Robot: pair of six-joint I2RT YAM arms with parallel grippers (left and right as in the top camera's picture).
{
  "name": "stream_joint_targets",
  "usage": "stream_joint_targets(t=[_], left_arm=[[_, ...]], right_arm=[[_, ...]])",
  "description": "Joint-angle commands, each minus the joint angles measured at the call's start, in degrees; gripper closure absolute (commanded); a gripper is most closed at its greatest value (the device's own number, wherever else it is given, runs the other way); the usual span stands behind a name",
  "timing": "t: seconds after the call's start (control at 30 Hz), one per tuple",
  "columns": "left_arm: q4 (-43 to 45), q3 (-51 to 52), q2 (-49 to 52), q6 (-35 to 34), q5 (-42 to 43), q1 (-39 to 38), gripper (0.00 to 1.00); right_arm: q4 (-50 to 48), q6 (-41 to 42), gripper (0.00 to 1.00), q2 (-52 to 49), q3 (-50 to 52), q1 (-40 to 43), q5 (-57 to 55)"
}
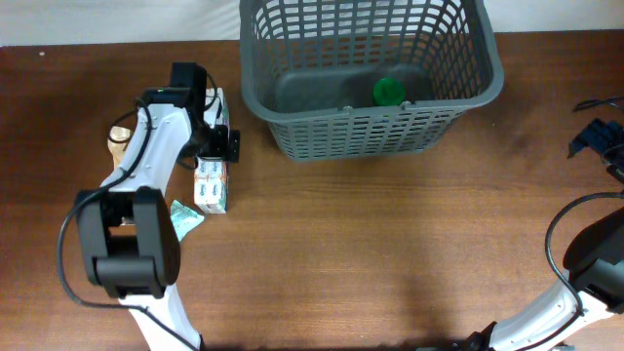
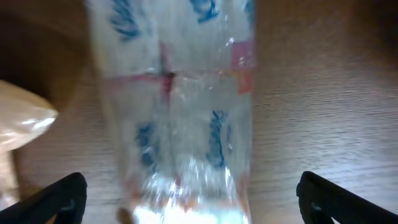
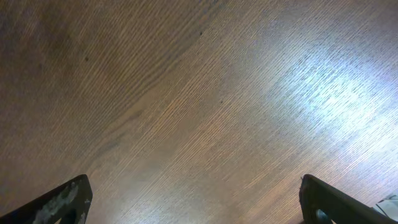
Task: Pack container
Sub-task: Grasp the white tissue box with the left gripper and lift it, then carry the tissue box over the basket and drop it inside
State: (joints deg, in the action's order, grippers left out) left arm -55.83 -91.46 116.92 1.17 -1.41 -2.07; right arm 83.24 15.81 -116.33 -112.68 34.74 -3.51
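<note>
The container (image 1: 468, 97) is a large dark grey lattice basket at the back centre. A green-lidded jar (image 1: 389, 92) lies inside it. A clear plastic pack with blue and red print (image 1: 211, 183) lies on the table left of the basket. My left gripper (image 1: 216, 144) is open right over the pack's middle. In the left wrist view the pack (image 2: 180, 118) fills the middle, between the open fingers (image 2: 191, 202) and apart from them. My right gripper (image 1: 597, 136) is open and empty at the far right edge, over bare wood (image 3: 199, 112).
A beige object (image 1: 120, 138) lies left of my left arm, also at the left edge of the left wrist view (image 2: 18, 121). A small green packet (image 1: 184, 216) lies just below the pack. The wooden table (image 1: 390, 253) spreads in front of the basket.
</note>
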Motion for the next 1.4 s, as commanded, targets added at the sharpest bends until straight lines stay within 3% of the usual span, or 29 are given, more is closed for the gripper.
stream_joint_targets(t=[0.0, 0.2, 0.3, 0.47, 0.73, 1.0, 1.13, 1.37], left_arm=[[0.35, -0.42, 2.43, 1.25, 1.51, 0.42, 0.01], [1.42, -0.42, 4.76, 1.22, 2.1, 0.42, 0.0], [1.64, -0.42, 4.9, 1.22, 2.14, 0.42, 0.47], [2.8, -0.42, 4.9, -0.7, 2.1, 0.42, 0.98], [1.03, -5.09, 4.35, -2.99, 0.07, 0.9, 0.99], [-9.49, -33.35, -0.74, -4.66, -6.4, 6.75, 0.98], [-10.56, -48.02, -4.72, -4.59, -6.56, 8.24, 0.98], [-10.16, -62.9, -8.55, -2.78, -2.43, -0.52, 0.98]], right_arm=[[-0.15, -0.35, 0.01, 0.68, 0.15, -0.28, 0.28], [-0.15, -0.35, 0.01, 0.68, 0.15, -0.28, 0.31], [-0.15, -0.35, 0.01, 0.68, 0.15, -0.28, 0.31], [-0.15, -0.35, 0.01, 0.68, 0.15, -0.28, 0.31], [-0.15, -0.35, 0.01, 0.68, 0.15, -0.28, 0.28], [-0.15, -0.35, 0.01, 0.68, 0.15, -0.28, 0.31], [-0.15, -0.35, 0.01, 0.68, 0.15, -0.28, 0.28], [-0.15, -0.35, 0.01, 0.68, 0.15, -0.28, 0.28]])
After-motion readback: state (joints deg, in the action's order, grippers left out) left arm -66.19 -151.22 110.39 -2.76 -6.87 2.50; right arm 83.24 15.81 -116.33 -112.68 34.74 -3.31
